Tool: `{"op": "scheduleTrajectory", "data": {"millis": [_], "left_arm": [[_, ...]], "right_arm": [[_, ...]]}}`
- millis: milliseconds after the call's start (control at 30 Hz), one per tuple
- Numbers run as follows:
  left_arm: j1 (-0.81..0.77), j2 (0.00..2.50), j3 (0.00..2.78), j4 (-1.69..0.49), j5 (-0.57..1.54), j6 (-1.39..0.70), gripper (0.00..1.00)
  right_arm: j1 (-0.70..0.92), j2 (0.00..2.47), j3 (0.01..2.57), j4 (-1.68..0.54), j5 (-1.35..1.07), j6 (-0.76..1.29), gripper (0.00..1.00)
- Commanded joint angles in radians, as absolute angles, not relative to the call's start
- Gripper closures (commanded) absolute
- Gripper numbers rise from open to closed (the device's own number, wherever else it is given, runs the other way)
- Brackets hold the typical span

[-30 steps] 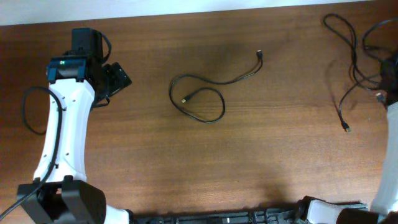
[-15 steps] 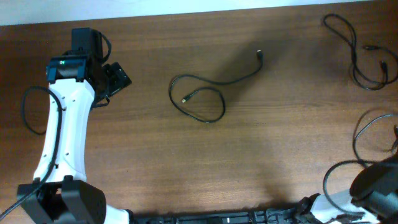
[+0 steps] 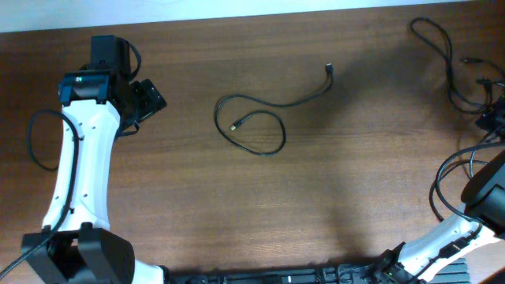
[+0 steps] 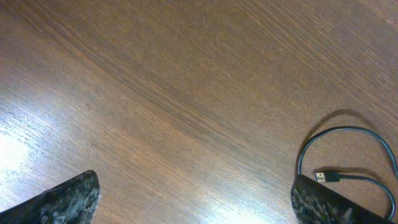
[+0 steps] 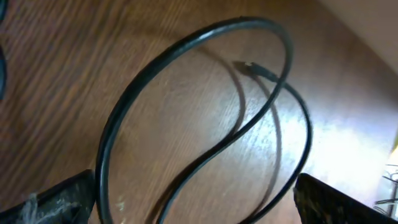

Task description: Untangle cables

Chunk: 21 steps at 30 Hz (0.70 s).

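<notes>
One of the cables [image 3: 218, 117] lies as a loose loop in the middle of the table, its USB plug [image 3: 234, 126] inside the loop. The left wrist view shows that loop [image 4: 348, 132] and plug [image 4: 324, 177] at lower right. My left gripper [image 3: 146, 101] hovers open to the left of it, nothing between its fingers [image 4: 68, 199]. A second cable [image 3: 448, 71] lies bunched at the far right corner. My right gripper [image 3: 493, 118] is right beside it, open, with strands of a third cable [image 5: 186, 56] and a small plug [image 5: 255, 70] lying between its fingers [image 5: 348, 202].
The brown wooden table [image 3: 355, 181] ends at a pale wall strip along the back. The left arm's own thick wire [image 3: 35, 142] loops near the left edge. The right arm's wires [image 3: 446, 185] curl at the lower right.
The right arm swung down to the lower right and came back up to the right edge. Its jaws have opened, and the third cable's stretched strand now lies loose at the right edge. Left arm unmoved.
</notes>
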<state>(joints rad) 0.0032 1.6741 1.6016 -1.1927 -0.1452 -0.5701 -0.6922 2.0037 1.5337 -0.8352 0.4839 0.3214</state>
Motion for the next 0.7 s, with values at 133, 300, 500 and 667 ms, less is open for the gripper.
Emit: {"op": "scheduleTrajectory", "data": {"millis": [133,300,500,667], "left_arm": [[0.009,1.669,1.615,-1.194,-0.146,-0.583,0.01],[0.009,1.669,1.615,-1.194,-0.146,-0.583,0.01],[0.009,1.669,1.615,-1.194,-0.146,-0.583,0.01],[0.009,1.669,1.615,-1.194,-0.146,-0.583,0.01]], "right_arm": [[-0.693,2.007,1.530,-0.905,0.205,0.285,0.01],[-0.674,2.007,1.507,-1.150,-0.004,0.286,0.12],[-0.661,2.007,1.080,-0.756,-0.004,0.289,0.51],[-0.662,2.006,1.071,-0.596,-0.004,0.289,0.96]]}}
